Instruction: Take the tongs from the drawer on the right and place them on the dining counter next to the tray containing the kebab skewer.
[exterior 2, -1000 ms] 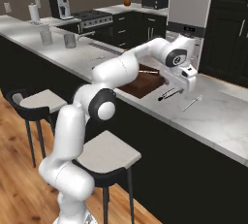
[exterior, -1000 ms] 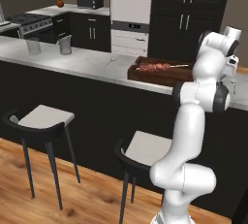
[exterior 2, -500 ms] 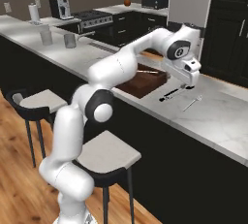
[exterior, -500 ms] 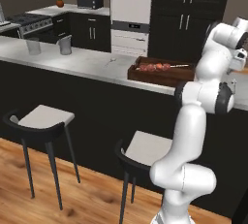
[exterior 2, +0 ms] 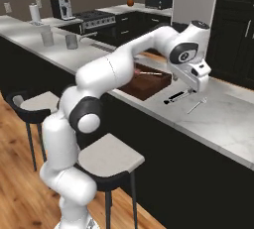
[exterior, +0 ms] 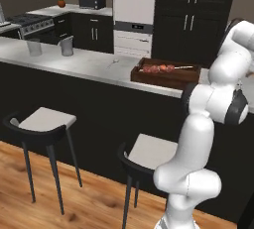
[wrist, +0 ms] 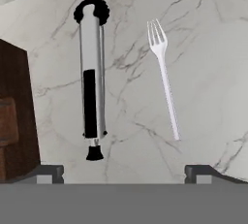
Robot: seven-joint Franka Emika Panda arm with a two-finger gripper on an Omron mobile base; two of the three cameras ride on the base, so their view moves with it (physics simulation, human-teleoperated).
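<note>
Tongs [wrist: 92, 80] lying flat on the pale marble counter [wrist: 208, 63], released, just beside the brown tray [wrist: 17, 116] and clear of its wall. Skewer [exterior: 163, 68] resting inside that tray. White fork [wrist: 163, 80] lying on the marble on the tongs' other side, near but not touching.

Gripper [exterior 2: 197, 81] poised above the tongs, fingers [wrist: 48, 172] spread wide with nothing between them; tongs sitting in the gap below, untouched.

Placement looks done, so the step in hand is probably the retreat. Best done by lifting straight up, jaws kept wide, no sideways sweep until well above the marble. Worth avoiding: a low swing toward the tray rim or a brush against the fork. Any nudge would likely slide thin metal easily on smooth stone.

Long axis of the tongs running roughly parallel to the tray's near side and to the fork. In the hand view, black ringed end pointing to the top, small dark tip toward the fingers. In the right base view, lying aslant across the counter.
</note>
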